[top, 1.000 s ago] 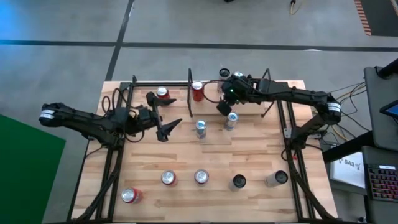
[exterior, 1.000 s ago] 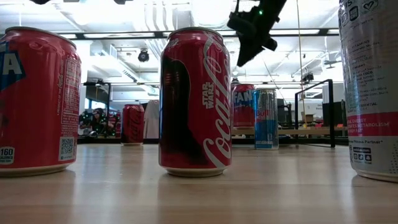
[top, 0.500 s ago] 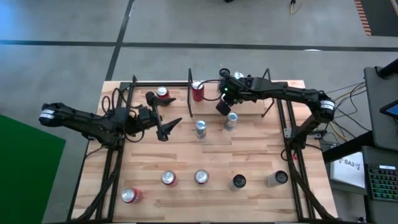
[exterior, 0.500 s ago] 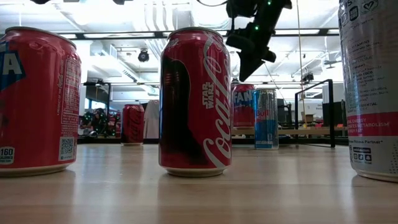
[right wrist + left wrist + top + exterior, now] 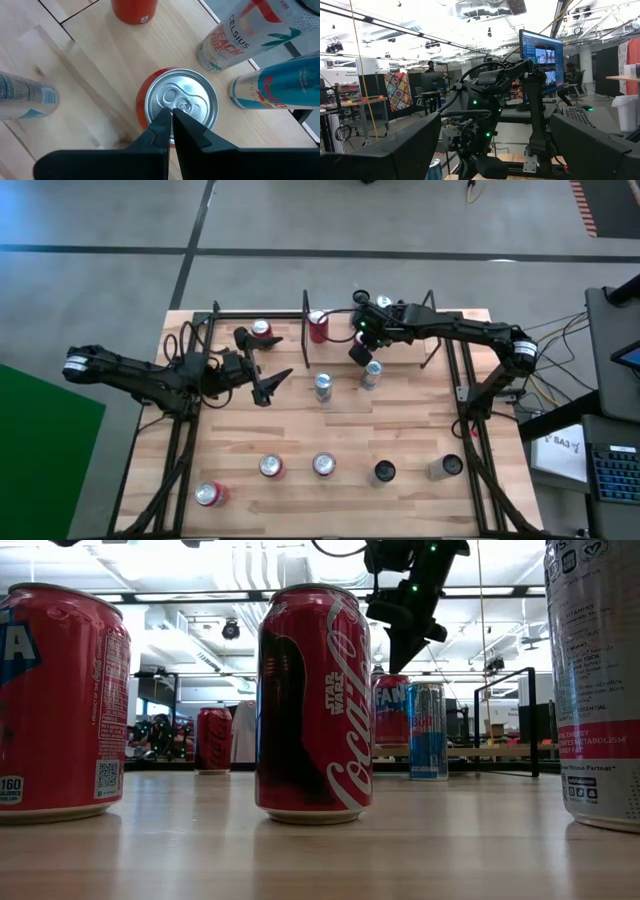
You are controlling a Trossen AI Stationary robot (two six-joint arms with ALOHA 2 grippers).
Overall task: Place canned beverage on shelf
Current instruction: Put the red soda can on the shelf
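The plank table (image 5: 400, 430) fills the middle of the high view. The shelf (image 5: 262, 313), black rails around a light board, lies along the table's far edge from about 12 to between 1 and 2 o'clock.

The right arm reaches in from 2 o'clock. The right gripper (image 5: 358, 352) hangs near the shelf's middle. Its fingers are pressed together and pinch nothing. In the right wrist view the closed tips (image 5: 171, 112) point straight down at the lid of a red can (image 5: 181, 107). I cannot tell whether they touch the lid. In the low view the same gripper (image 5: 398, 665) hangs above a red Fanta can (image 5: 392, 710), with a Red Bull can (image 5: 427, 730) just beside it. I cannot tell whether this red can stands on the shelf board or on the tabletop.

The left arm comes in from 9 o'clock. The left gripper (image 5: 287, 357) waits left of the shelf, fingers spread wide and empty.

One more red can stands at the shelf near 12 o'clock, and another left of the shelf near 11 o'clock. Two silver cans (image 5: 322, 386) (image 5: 371, 373) stand near the table's centre. Five cans form a row (image 5: 323, 465) toward 6 o'clock.
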